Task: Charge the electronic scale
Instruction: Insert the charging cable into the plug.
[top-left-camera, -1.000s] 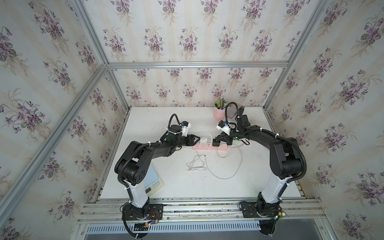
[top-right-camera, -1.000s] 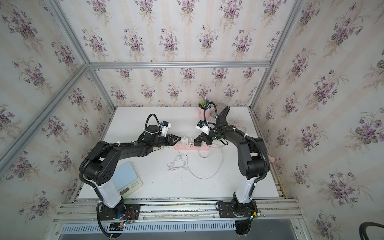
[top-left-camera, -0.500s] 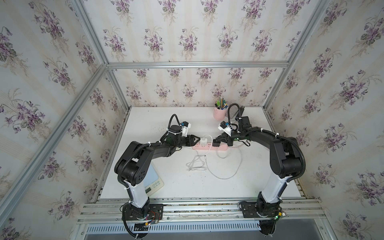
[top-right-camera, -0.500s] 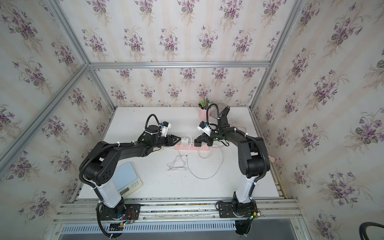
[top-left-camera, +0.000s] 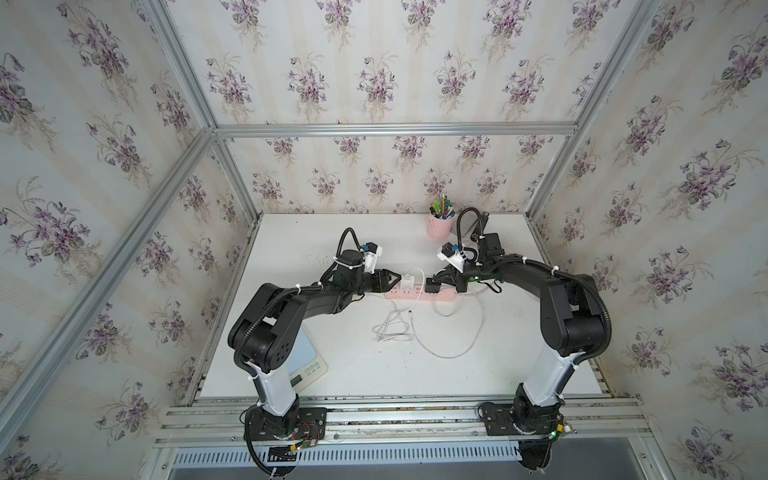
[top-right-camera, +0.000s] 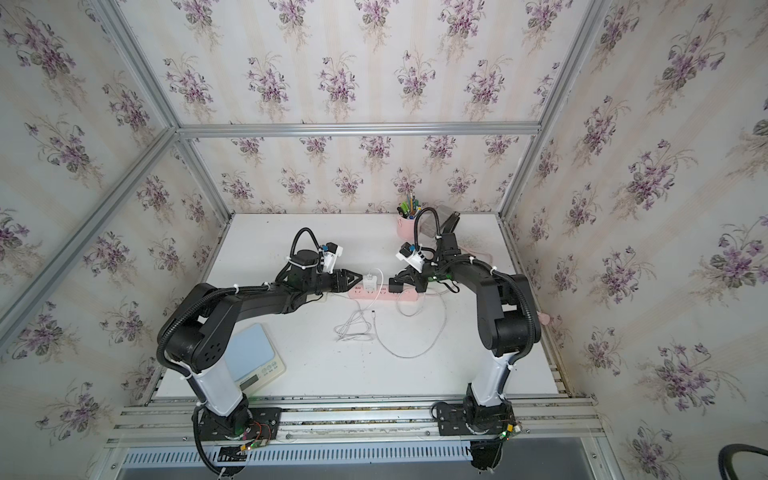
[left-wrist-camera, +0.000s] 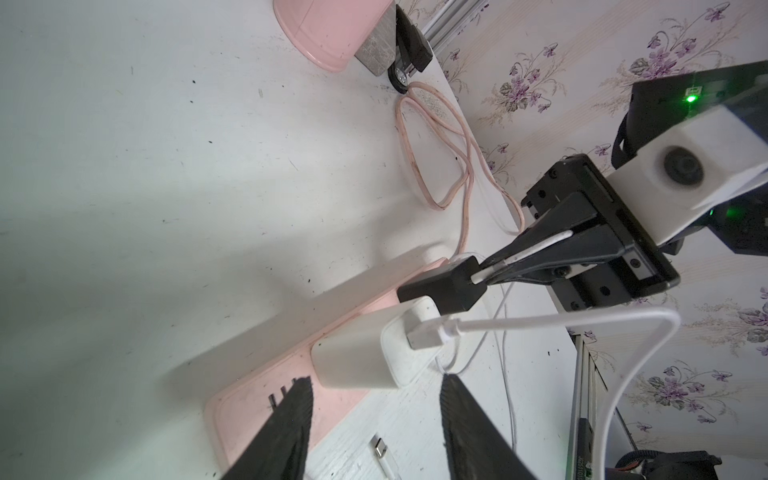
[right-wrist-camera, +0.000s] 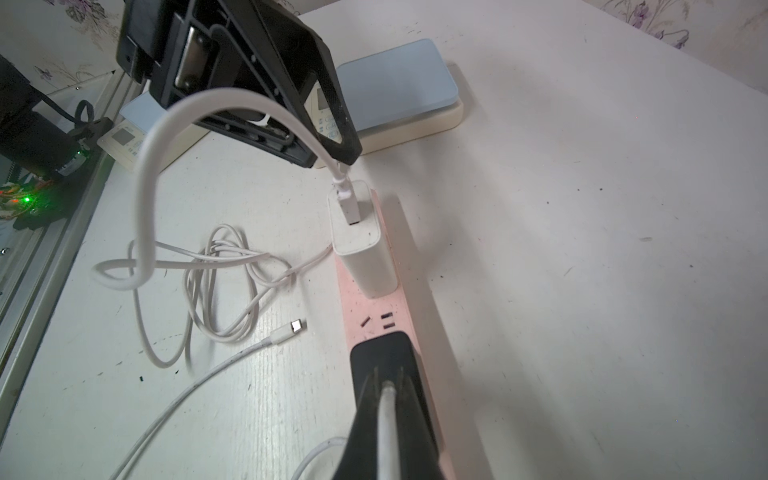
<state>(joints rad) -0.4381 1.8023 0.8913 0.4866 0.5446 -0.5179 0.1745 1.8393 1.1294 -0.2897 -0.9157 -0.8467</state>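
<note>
Toward rear edge of table (top-left-camera: 415, 374), on strip (right-wrist-camera: 353, 299): with right gripper (left-wrist-camera: 496, 270) clenched on cable (left-wrist-camera: 540, 248) at adapter (left-wrist-camera: 440, 291), left gripper (left-wrist-camera: 374, 380) parted beside charger (left-wrist-camera: 357, 361), push adapter straight in, bracing strip.

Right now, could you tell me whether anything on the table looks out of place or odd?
Yes. The USB-C plug lies loose beside the power strip, connected to nothing, while the scale sits far off at the table's near left corner. A white cable is bunched in a tangle.
</note>
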